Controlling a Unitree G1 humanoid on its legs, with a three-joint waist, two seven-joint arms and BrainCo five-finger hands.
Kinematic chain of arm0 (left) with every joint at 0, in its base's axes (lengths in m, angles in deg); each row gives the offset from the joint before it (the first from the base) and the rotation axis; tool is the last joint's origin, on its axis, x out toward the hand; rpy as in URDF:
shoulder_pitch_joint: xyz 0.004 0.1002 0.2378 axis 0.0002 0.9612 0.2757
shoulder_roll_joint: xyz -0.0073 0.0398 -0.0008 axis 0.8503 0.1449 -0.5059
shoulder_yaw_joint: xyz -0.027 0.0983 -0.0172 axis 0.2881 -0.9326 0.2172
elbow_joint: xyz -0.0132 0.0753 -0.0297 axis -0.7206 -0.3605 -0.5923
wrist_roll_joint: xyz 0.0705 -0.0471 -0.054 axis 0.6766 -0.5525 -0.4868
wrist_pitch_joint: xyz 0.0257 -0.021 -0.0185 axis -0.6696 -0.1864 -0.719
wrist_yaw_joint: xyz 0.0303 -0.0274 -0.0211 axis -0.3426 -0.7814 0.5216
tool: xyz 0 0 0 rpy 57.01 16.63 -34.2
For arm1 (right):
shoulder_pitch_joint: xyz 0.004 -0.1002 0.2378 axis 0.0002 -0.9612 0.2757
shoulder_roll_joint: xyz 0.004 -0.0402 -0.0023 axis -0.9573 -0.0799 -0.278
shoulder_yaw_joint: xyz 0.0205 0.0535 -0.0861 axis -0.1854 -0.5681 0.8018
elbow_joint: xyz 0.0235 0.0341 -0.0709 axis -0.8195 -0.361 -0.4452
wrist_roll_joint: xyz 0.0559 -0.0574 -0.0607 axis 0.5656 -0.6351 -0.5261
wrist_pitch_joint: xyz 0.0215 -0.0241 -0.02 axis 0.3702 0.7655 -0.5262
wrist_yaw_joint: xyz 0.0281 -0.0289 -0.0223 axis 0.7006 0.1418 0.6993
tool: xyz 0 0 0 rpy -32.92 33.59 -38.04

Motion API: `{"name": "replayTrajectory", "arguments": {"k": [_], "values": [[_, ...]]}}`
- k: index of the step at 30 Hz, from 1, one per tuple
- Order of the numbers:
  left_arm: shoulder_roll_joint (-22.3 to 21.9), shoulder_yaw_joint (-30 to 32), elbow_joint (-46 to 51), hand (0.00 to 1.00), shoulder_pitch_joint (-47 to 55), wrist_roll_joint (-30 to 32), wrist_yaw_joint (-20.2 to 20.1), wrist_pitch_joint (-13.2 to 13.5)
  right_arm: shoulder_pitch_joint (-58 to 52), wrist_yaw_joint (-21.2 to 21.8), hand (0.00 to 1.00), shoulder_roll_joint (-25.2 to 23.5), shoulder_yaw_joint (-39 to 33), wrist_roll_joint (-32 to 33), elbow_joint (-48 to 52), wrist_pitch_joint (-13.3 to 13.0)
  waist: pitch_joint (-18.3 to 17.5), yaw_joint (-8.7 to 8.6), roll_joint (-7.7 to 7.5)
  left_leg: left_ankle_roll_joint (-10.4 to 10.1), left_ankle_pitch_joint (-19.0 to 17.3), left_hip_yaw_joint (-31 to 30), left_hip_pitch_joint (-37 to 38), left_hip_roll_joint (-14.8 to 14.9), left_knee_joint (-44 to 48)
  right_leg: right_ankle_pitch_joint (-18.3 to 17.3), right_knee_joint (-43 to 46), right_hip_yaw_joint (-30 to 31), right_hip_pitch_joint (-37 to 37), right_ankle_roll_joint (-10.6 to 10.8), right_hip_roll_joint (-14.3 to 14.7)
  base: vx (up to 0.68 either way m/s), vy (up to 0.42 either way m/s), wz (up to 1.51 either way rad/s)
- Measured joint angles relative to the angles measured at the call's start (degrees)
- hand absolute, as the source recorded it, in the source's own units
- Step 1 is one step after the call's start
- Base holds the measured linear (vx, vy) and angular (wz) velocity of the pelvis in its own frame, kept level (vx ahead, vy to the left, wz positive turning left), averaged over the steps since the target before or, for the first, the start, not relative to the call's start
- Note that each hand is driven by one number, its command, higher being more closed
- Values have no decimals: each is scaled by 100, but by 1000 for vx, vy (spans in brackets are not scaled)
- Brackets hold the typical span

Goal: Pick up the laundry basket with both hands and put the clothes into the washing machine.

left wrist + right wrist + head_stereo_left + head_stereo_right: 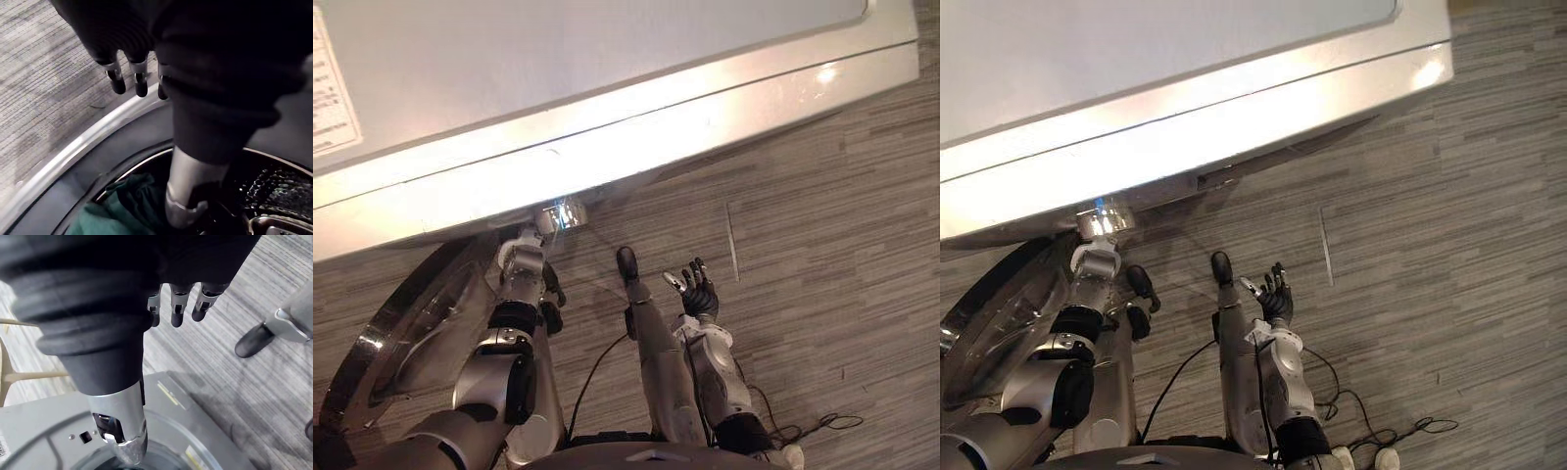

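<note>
Left hand (117, 78) hangs slack-fingered at the drum (274, 196) mouth, green clothes (122, 210) inside it; right hand (698, 294) is spread empty, well outside. Loading looks done; next I'd draw back past its rim.

We look down on a floor (842, 196) of grey-brown planks streaked with fine darker lines, with a thin pale seam (732, 242) running across it near the middle, and in the right wrist view pale wooden bars (29, 376) stand at its edge.
</note>
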Motion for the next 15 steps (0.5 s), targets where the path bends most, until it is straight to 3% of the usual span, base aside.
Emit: {"name": "replayTrajectory", "arguments": {"k": [1, 3, 5, 6, 8, 9, 11, 14, 15], "values": [[48, -252, 30, 0, 168, 155, -106, -3, 3, 5, 0, 1, -8, -4, -86, 36, -1, 24, 2, 0, 0, -1, 114, -5, -16, 0, 0, -25, 105, 0, -5, 55, -29, 10], [42, -1164, 402, 0, 769, 1263, -640, -28, 13, 123, 0, 37, -163, -281, -620, 125, -203, 123, 101, -4, 3, -37, 517, -95, -212, -18, -16, -98, 454, -16, -65, 38, -19, 20], [-64, -1619, 466, 0, 1112, 2289, -949, -42, 32, 242, 0, 83, -242, -447, -1137, 199, -482, 180, 168, 6, 39, -43, 758, -244, -371, -139, -20, -165, 658, -32, -190, 9, 2, 26], [-101, -1730, 437, 0, 1222, 2584, -1009, -51, 35, 265, 0, 86, -279, -447, -1317, 211, -562, 179, 201, 14, 47, -42, 870, -294, -418, -202, -26, -194, 763, -28, -244, -5, -5, 29], [-280, -1804, 20, 0, 1799, 4107, -1360, -163, 25, 415, 0, 69, -453, -689, -2069, 346, -872, 182, 372, 19, 103, -58, 1337, -463, -662, -306, -29, -248, 1160, -24, -376, -6, 2, 25], [-336, -1788, -138, 0, 1948, 4333, -1400, -215, 2, 433, 0, 73, -496, -741, -2219, 372, -954, 183, 415, 16, 114, -58, 1440, -494, -745, -333, -27, -267, 1246, -27, -402, -8, 8, 23], [-390, -1400, -725, 0, 2497, 4982, -1523, -369, -78, 506, 0, 54, -704, -894, -2655, 449, -1283, 184, 478, -5, 244, -117, 1743, -658, -1091, -423, 17, -363, 1424, -19, -513, -16, -10, 32], [-386, 135, -1279, 0, 3070, 5338, -1463, -614, -81, 524, 0, 80, -1187, -1109, -3153, 525, -1490, 268, 472, -86, 526, -364, 2173, -833, -1607, -530, -12, -692, 1793, -52, -644, -30, -58, 56], [-354, 364, -1331, 0, 3153, 5406, -1457, -662, -91, 532, 0, 94, -1290, -1121, -3242, 557, -1507, 308, 466, -107, 557, -384, 2276, -843, -1687, -575, -16, -744, 1896, -89, -660, -37, -61, 49]]}}
